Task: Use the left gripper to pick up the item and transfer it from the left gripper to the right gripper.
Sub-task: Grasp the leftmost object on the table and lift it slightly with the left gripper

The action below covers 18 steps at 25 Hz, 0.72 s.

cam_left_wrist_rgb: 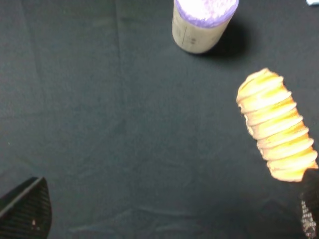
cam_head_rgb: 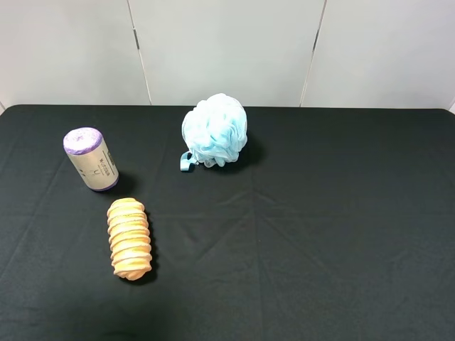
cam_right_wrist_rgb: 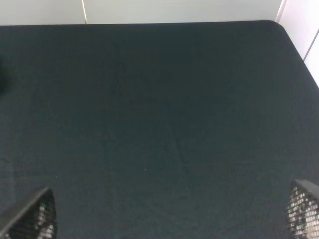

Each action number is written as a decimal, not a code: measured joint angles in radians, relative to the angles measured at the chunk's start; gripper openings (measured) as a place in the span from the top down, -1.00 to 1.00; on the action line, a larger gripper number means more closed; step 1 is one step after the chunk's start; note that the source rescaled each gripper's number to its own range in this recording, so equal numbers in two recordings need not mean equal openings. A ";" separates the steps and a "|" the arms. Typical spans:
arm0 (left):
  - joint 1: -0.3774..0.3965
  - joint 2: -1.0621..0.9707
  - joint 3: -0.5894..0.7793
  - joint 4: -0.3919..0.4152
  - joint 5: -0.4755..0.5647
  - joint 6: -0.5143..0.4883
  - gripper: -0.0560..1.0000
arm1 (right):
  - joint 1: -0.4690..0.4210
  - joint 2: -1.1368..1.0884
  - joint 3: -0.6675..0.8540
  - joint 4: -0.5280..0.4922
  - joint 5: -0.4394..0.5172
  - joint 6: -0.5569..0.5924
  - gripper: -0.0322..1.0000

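We see one item (cam_head_rgb: 91, 159) on the black-covered table (cam_head_rgb: 320, 213), near its left edge and towards the far left corner. It seems to stand on one end, so its long axis runs up from the cloth and a purple end faces upward; a thin purple rim shows at its foot. The cream label wraps its side and carries small dark print in a narrow column (too small for us to read, in either view that shows it). In the left wrist view the item (cam_left_wrist_rgb: 202, 27) stands apart from the one ridged orange loaf (cam_left_wrist_rgb: 276, 124).

That loaf (cam_head_rgb: 129, 239) lies flat, closer to the front edge than the item, with its length running roughly from far edge to front edge. One fluffy light-blue pouf (cam_head_rgb: 215, 131) sits near the far edge, left of the middle, with a short blue loop hanging at its side.

We count two pincers, each seen only from its own wrist camera. The left gripper (cam_left_wrist_rgb: 167, 211) has its fingers spread wide with nothing between them but cloth. The right gripper (cam_right_wrist_rgb: 167, 211) is likewise spread wide over bare cloth, facing the far right corner.
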<state>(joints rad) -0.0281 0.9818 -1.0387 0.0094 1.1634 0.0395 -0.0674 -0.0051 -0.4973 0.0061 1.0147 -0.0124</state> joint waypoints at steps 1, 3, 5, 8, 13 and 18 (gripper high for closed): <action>0.000 0.020 0.000 0.000 0.000 0.001 -0.98 | 0.000 0.000 0.000 0.000 0.000 0.000 -1.00; 0.000 0.068 0.000 0.000 -0.001 0.001 -0.99 | 0.000 0.000 0.000 0.000 0.000 0.000 -1.00; 0.000 0.111 0.000 0.000 -0.002 0.001 -0.99 | 0.000 0.000 0.000 0.000 0.000 0.000 -1.00; 0.000 0.181 0.000 -0.004 -0.008 0.004 -0.99 | 0.000 0.000 0.000 0.000 0.000 0.000 -1.00; 0.000 0.288 0.000 -0.017 -0.060 0.031 -0.99 | 0.000 0.000 0.000 0.000 0.000 0.000 -1.00; 0.000 0.386 0.000 -0.018 -0.121 0.052 -0.99 | 0.000 0.000 0.000 0.000 0.000 0.000 -1.00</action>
<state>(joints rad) -0.0281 1.3678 -1.0387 -0.0089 1.0423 0.0912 -0.0674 -0.0051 -0.4973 0.0061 1.0147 -0.0124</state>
